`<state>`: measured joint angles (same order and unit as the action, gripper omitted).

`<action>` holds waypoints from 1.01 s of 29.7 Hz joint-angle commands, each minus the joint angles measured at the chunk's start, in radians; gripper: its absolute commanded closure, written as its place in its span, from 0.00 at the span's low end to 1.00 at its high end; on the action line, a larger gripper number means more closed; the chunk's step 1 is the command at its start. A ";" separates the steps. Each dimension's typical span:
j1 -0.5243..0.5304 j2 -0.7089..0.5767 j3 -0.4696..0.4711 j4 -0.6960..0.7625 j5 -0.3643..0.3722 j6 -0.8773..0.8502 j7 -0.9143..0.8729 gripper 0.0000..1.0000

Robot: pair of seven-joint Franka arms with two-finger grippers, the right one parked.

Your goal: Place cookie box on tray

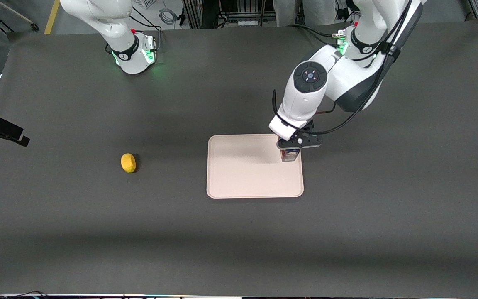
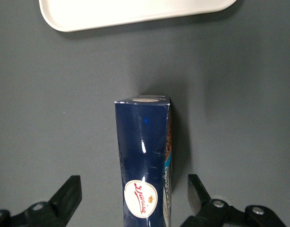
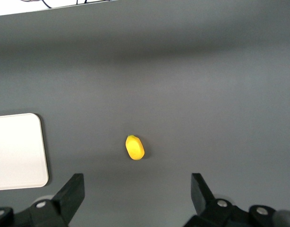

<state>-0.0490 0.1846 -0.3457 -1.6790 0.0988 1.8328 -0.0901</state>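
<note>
Gripper [image 2: 134, 195] straddles the cookie box [image 2: 142, 142] — near the tray [image 2: 135, 14] corner.

Red script, seemingly "Lonisa", on the cookie box's [image 2: 144, 161] round white logo [image 2: 140, 198].

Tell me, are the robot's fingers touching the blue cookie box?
Apart. In the left wrist view the gripper straddles the cookie box with its fingers open, and grey table shows between each finger and the box.
</note>
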 commanded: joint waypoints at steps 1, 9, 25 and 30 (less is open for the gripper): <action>-0.005 -0.100 0.131 -0.031 -0.033 -0.052 0.228 0.00; -0.008 -0.212 0.255 -0.102 -0.037 -0.076 0.271 0.00; -0.012 -0.355 0.283 -0.151 -0.074 -0.107 0.136 0.00; -0.014 -0.343 0.283 -0.117 -0.065 -0.109 0.133 0.00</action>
<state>-0.0506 -0.1575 -0.0707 -1.8155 0.0369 1.7330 0.0669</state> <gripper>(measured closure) 0.000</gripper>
